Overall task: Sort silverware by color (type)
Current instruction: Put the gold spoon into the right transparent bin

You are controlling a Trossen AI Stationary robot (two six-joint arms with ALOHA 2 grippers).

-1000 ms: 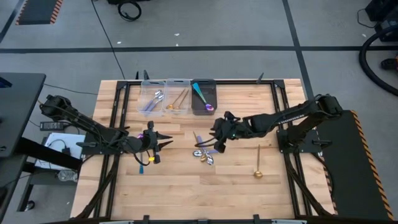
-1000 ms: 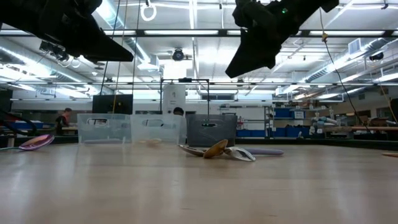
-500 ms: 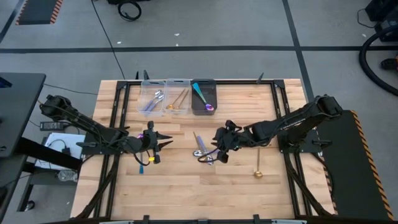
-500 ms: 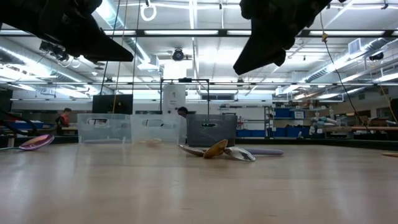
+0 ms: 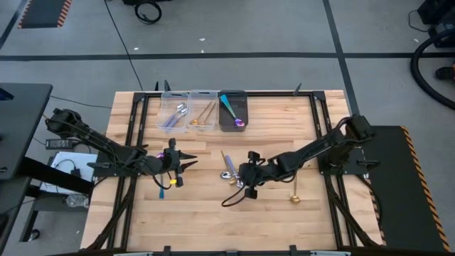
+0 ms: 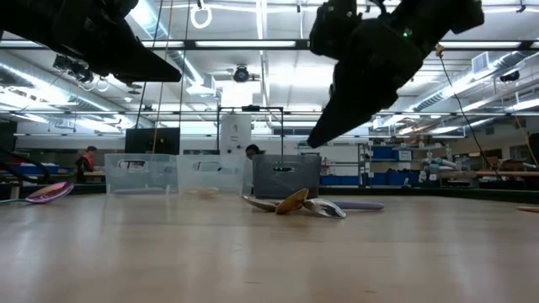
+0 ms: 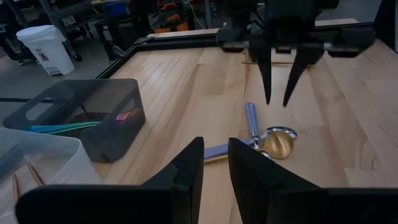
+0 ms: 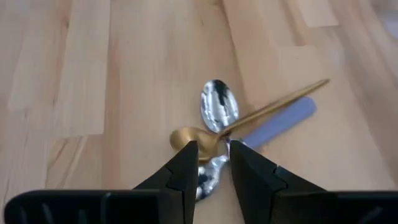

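A small heap of silverware (image 5: 231,175) lies at mid-table: a gold spoon (image 8: 249,115) crosses two silver spoons, both with lilac handles (image 8: 280,126). My right gripper (image 8: 213,152) hangs open just above this heap, slanting down and touching nothing. Another gold spoon (image 5: 293,189) lies to the right. A teal-handled spoon (image 5: 162,190) lies near my left gripper (image 5: 192,164), which waits open above the table's left part.
Three bins stand in a row at the far edge: two clear ones (image 5: 175,114) (image 5: 203,112) and a dark one (image 5: 232,112), each with spoons inside. Bare wood lies along the near edge. A black frame runs around the table.
My right gripper has gone down and toward the table's near edge, tipping further downward, and now hangs over the spoon heap. The spoons have not moved.
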